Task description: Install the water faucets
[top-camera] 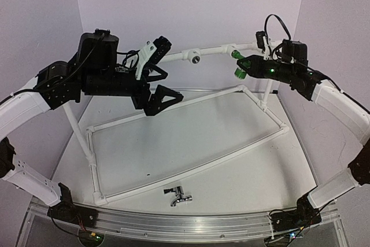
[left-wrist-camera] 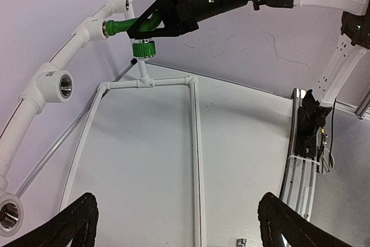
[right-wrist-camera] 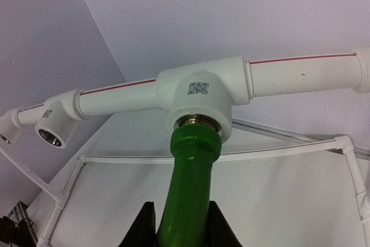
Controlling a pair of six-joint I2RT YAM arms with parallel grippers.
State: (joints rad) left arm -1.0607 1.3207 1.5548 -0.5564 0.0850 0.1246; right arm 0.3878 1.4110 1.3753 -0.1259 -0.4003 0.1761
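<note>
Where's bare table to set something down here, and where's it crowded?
Free: the table inside the pipe frame, and the front strip beside the chrome tap. Crowded: the top rail, where the right gripper holds the green tap, open left gripper nearby.

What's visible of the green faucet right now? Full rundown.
The green faucet looks like glossy bright green plastic, with a collar at its inlet and a ribbed round end pointing down. It lies roughly level, inlet entered in a white tee socket on the raised pipe rail, right gripper shut on its body.
</note>
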